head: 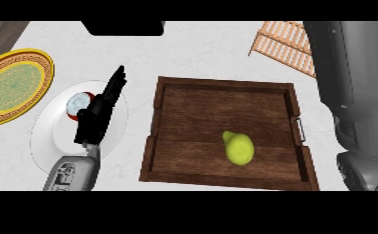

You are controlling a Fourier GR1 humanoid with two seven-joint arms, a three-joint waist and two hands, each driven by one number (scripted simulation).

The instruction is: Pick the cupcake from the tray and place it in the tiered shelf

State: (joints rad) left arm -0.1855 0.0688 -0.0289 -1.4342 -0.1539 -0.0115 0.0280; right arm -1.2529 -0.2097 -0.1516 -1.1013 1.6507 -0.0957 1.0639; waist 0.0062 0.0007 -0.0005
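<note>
A cupcake [77, 103] with white frosting and a red wrapper sits on a white plate [52, 133] at the left, not on the tray. My left hand [94, 120] lies over that plate, right beside the cupcake, open, its straight fingers [114, 85] pointing away from me. The dark wooden tray [221, 90] fills the middle and holds only a yellow-green fruit [239, 148]. The slatted wooden tiered shelf [284, 45] stands at the back right. My right forearm [347, 88] rises large along the right edge; its hand is out of sight.
A yellow and green patterned plate [18, 85] lies at the far left edge. A black object [122, 27] sits at the back of the white counter. The tray has a metal handle [300, 128] on its right side.
</note>
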